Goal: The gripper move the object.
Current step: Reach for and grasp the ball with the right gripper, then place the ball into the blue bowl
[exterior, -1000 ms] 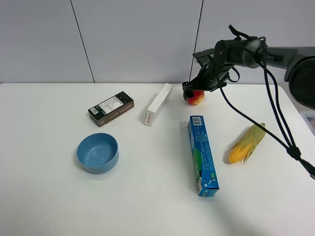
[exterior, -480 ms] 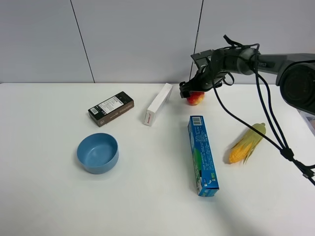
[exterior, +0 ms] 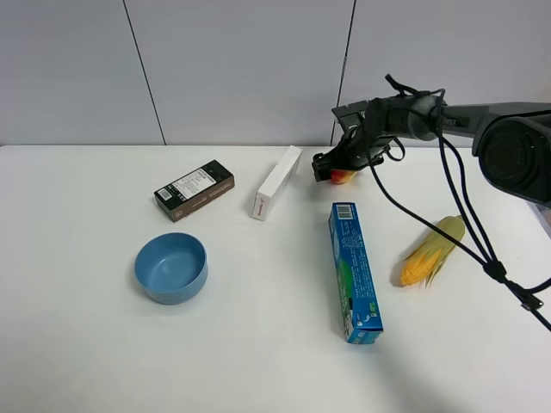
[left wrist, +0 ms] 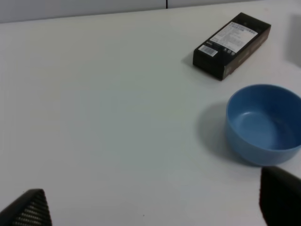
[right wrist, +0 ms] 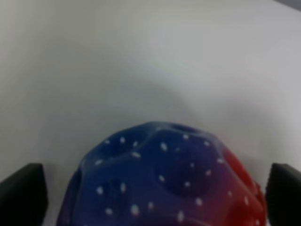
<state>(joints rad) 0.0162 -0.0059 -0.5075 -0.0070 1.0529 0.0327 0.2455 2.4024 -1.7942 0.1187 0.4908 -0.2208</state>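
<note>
The rainbow bumpy ball [exterior: 345, 177] lies on the white table [exterior: 258, 361] at the back, right of the middle, mostly hidden by my right gripper [exterior: 336, 170]. In the right wrist view the ball [right wrist: 164, 179], blue-purple and red, fills the space between the two black fingertips [right wrist: 21, 190], which stand spread on either side of it, close to its sides. The right gripper [right wrist: 150, 195] is open around the ball. My left gripper [left wrist: 155, 207] is open and empty over bare table; it does not show in the exterior view.
A white box [exterior: 276, 181] lies just left of the ball. A long blue-green box [exterior: 354, 271] lies in front of it, a corn cob [exterior: 433, 250] to the right. A black box [exterior: 194, 190] and blue bowl [exterior: 171, 268] are at the left; both show in the left wrist view [left wrist: 232, 45] [left wrist: 263, 125].
My right gripper has come down and a little left over the ball, covering more of it. The ball has stayed in place. Nothing else moved.
</note>
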